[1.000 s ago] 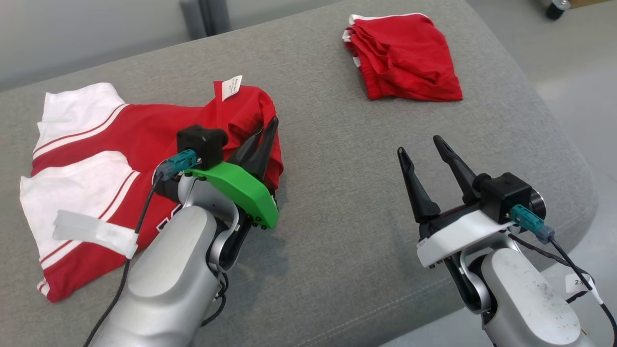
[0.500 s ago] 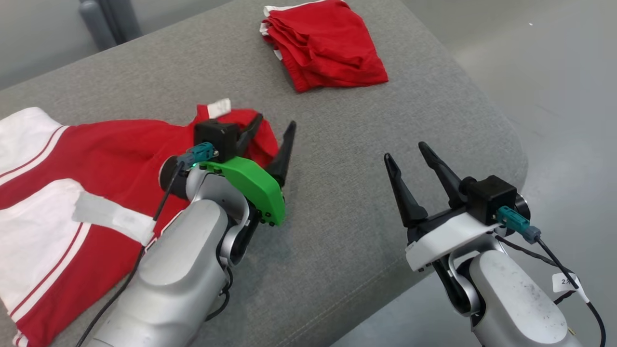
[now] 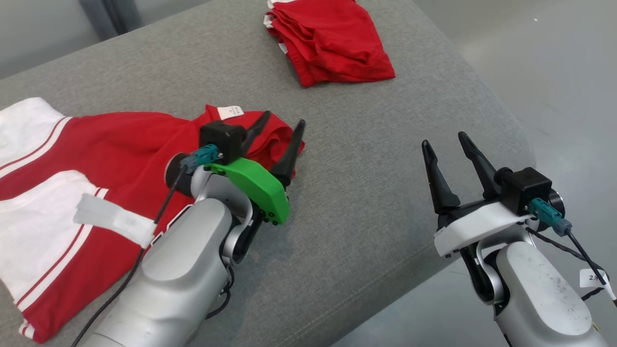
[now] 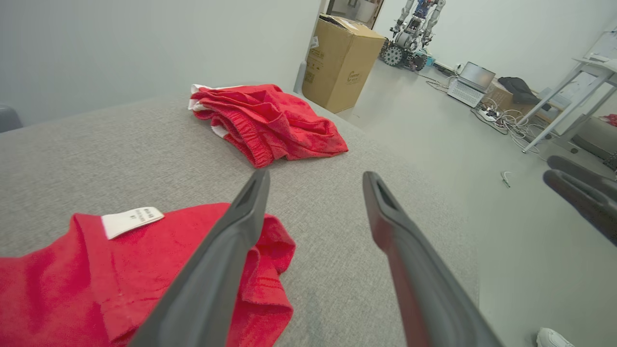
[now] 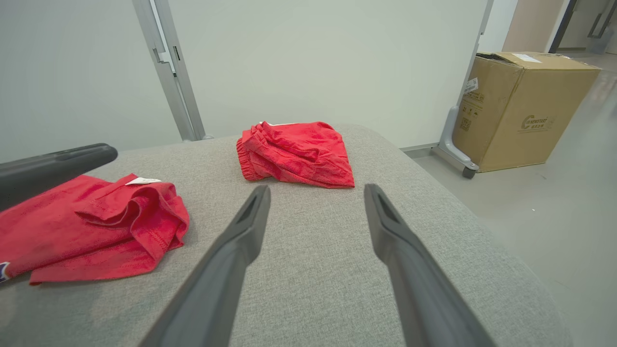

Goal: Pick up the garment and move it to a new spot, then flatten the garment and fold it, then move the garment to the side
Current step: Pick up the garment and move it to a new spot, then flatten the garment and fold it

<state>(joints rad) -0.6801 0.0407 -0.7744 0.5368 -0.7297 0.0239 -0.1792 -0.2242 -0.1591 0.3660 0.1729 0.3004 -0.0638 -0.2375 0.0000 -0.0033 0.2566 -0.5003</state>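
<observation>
Work surface: grey fabric-covered padded platform [image 3: 366,144] with a rounded corner on the robot's right. Beyond that edge is pale bare floor [image 3: 540,67].

Garment: the red jersey with white sleeves and white stripes [image 3: 96,154] lies on the left part of the platform, mostly spread. Its left side runs out of the head view. Its right corner is bunched into loose folds, with a small white sewn-in label [image 3: 230,112] lying face up at its far edge. The near edge lies well back from the platform's front edge.

Left gripper [image 3: 284,118]: jaws wide apart, nothing between them, no cloth held. It sits at the bunched corner. In the left wrist view one finger lies over the red folds and the other over bare grey fabric just past the garment's edge. Whether the fingers touch the cloth, cannot tell.

Right gripper [image 3: 444,139]: jaws wide apart, empty. It stands over the platform near the rounded right edge, well apart from the jersey, and its forearm hangs out over the floor.

Second item: a folded pile of red shorts with white trim [image 3: 332,41] sits at the far side of the platform, near the far right edge, well apart from both grippers.

Open room: a broad bare grey strip lies between the jersey's bunched corner and the right edge, and more bare fabric between the jersey and the shorts.

Off the platform, in the right wrist view, a brown cardboard box [image 5: 525,106] stands on the floor by the wall.
</observation>
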